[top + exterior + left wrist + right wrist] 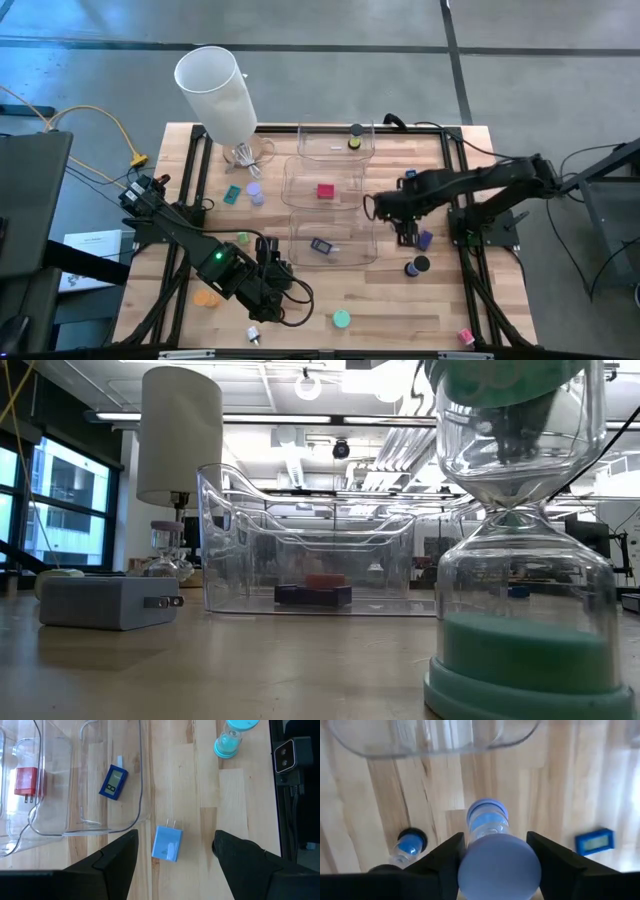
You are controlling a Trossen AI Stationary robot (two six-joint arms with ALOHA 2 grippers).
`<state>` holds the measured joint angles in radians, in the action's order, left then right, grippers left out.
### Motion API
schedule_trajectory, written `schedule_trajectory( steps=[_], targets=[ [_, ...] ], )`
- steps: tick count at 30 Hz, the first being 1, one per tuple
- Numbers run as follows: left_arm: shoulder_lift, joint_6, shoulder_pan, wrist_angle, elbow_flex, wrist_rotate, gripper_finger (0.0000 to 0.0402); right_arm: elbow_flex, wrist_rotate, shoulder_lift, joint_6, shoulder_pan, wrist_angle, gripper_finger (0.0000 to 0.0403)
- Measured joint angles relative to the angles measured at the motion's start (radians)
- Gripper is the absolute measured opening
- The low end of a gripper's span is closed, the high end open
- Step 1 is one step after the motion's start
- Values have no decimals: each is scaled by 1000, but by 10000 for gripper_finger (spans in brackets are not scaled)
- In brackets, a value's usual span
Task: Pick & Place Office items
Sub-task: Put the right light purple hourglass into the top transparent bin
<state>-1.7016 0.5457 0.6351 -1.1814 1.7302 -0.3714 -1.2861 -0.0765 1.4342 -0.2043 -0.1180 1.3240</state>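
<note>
Right wrist view: right gripper pinches a lavender hourglass.

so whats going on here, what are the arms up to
Two robot arms are sorting small office items into clear bins. The left claw hovers open over a light blue plug adapter lying on the table beside the nearest bin. The right claw has its fingers on either side of a lavender sand timer. A red adapter and a small blue display already lie in bins.
</note>
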Motion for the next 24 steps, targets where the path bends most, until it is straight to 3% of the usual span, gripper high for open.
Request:
schedule_trajectory(
  steps=[10,17,24],
  targets=[
    [0,0,0,0,0,0,254,-246,-2,0,189,191,25,185],
    [0,0,0,0,0,0,254,-274,49,11,330,393,-71,201],
    [0,0,0,0,0,0,254,-281,81,105,421,552,-179,185]
  ],
)
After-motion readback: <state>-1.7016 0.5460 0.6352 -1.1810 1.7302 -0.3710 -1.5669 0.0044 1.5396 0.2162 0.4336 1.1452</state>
